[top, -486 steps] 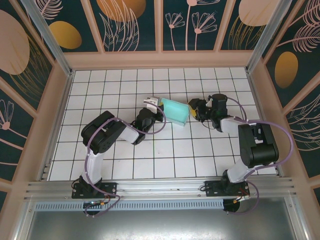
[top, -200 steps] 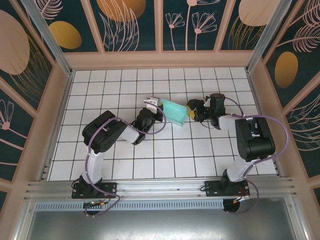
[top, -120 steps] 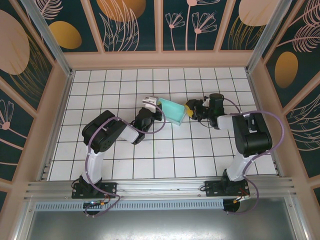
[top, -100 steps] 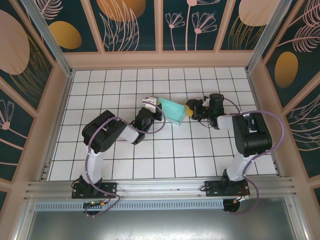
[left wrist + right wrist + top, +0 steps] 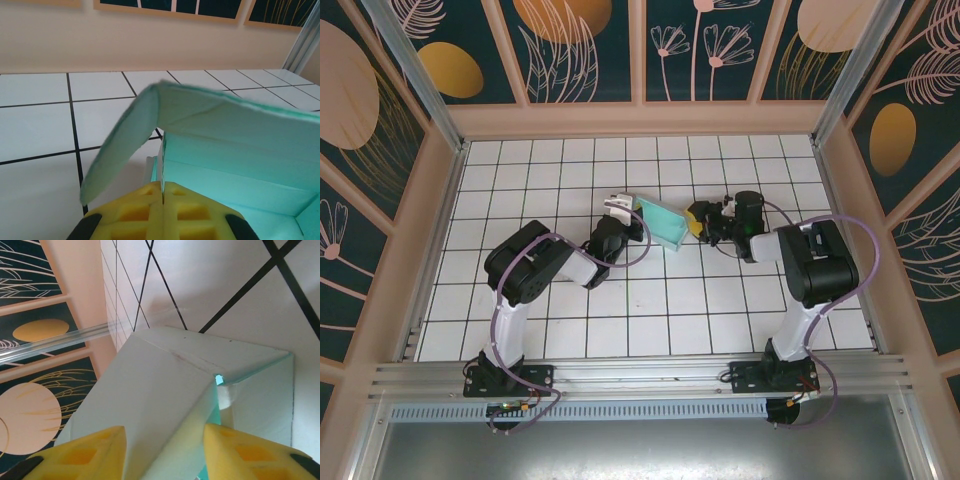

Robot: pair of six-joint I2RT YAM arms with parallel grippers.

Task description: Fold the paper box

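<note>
The left gripper (image 5: 163,189), fully closed, pinches a wall of the pale light-blue thin-card paper box (image 5: 240,145). The right gripper (image 5: 165,435) straddles its opposite end, jaws half apart; I cannot tell whether they press it. It should squeeze gently along the crease while the left anchors. The half-formed box sits mid white-tiled worktop (image 5: 650,300), its visible hollow holding nothing.

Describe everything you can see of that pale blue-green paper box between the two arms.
The paper box is thin, matte, pale blue-green card, only partly folded: creased walls stand up and one rounded flap curls over, loose. It lies tilted over the white tiled table, near the middle. The left end effector is shut on one thin wall. The right end effector has its yellow fingers either side of a folded corner; whether they press it is unclear.
</note>
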